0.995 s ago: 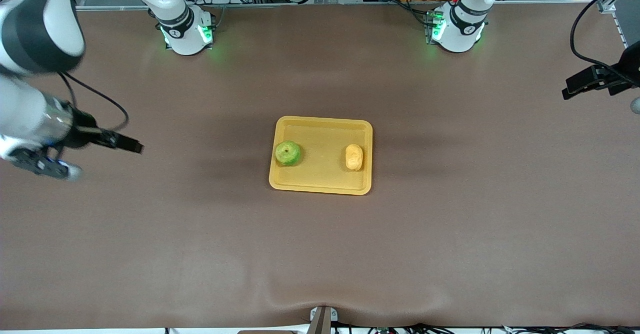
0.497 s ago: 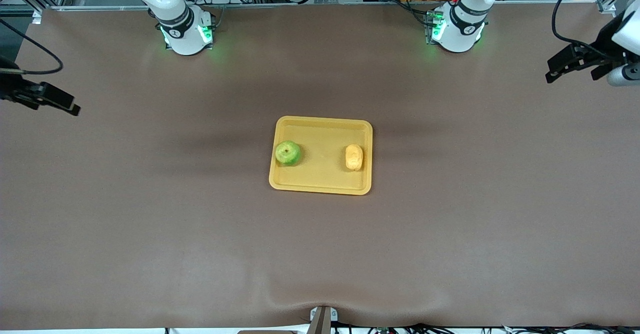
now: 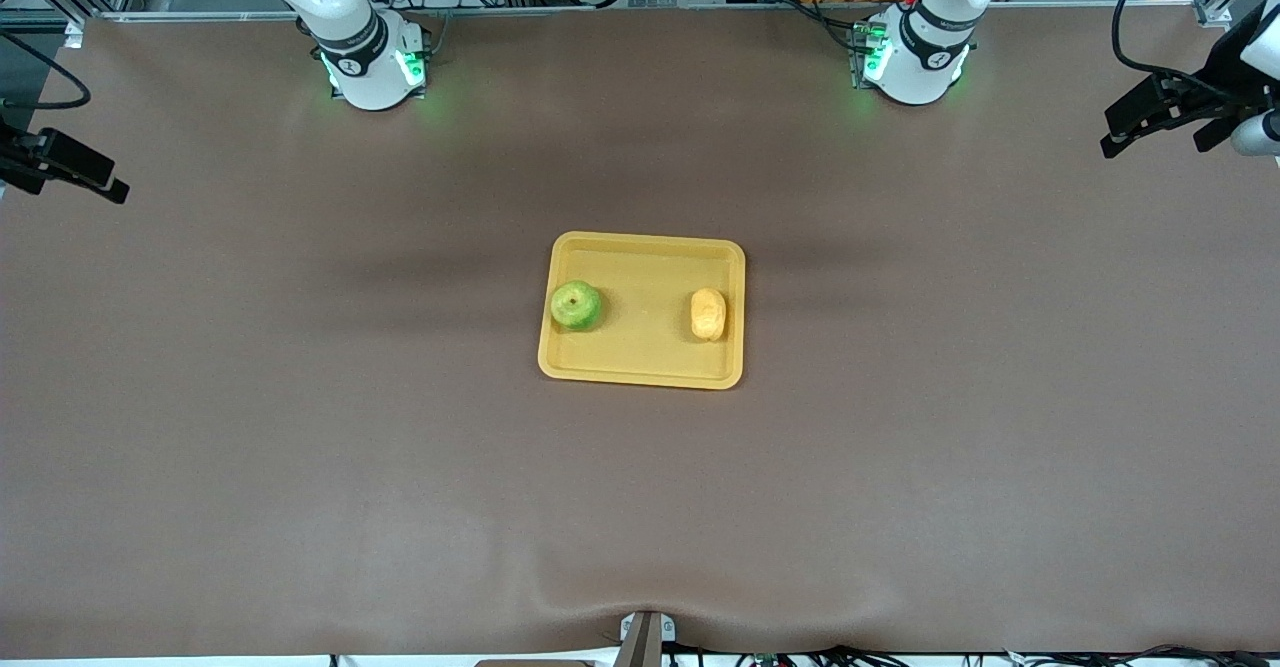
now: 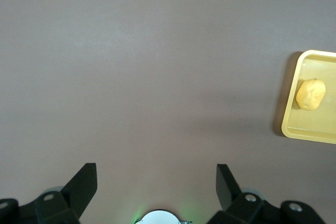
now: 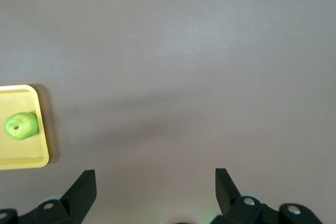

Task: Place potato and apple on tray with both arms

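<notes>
The yellow-orange tray (image 3: 645,362) lies in the middle of the table. The green apple (image 3: 576,305) sits on it at the end toward the right arm. The yellow potato (image 3: 708,313) sits on it at the end toward the left arm. My left gripper (image 3: 1150,117) hangs open and empty high over the left arm's end of the table. Its wrist view shows its spread gripper (image 4: 156,174), the potato (image 4: 311,94) and the tray's edge (image 4: 292,129). My right gripper (image 3: 75,167) hangs open and empty over the right arm's end; its wrist view shows its gripper (image 5: 156,179), the apple (image 5: 21,125) and the tray (image 5: 26,158).
The brown table mat (image 3: 640,507) is bare around the tray. The two green-lit arm bases (image 3: 372,67) (image 3: 910,62) stand along the table edge farthest from the front camera. Cables and shelving stand past that edge.
The right arm has drawn away from the tray toward its own end of the table; the right gripper moved the most. The apple and potato have stayed in place on the tray.
</notes>
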Robot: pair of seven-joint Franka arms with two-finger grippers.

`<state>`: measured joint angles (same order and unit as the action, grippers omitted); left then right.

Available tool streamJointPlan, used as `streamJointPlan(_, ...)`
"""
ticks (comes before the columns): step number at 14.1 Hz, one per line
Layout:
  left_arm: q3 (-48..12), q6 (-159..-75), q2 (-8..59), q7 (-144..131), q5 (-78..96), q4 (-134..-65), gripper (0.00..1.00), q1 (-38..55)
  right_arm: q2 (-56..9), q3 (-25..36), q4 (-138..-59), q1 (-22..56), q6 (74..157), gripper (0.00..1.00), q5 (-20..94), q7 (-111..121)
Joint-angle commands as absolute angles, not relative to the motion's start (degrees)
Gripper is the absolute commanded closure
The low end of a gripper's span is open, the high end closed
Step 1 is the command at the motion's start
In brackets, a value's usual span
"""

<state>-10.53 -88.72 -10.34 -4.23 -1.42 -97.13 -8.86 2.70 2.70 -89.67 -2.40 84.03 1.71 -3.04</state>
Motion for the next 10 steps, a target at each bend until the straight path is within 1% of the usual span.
streamJointPlan(1,-10.46,-87.36,-9.14,-3.6,-0.44,-94.84,0.0,-9.14,4.13,1.93,-90.97,-2.72,83.06,0.0,0.53,-2.99)
streamJointPlan(10,-10.63,-85.17,-8.88,-8.26,-0.26,-94.92,0.0,-8.96,3.69,1.58,-91.05,-2.9,82.44,0.0,0.62,-2.2)
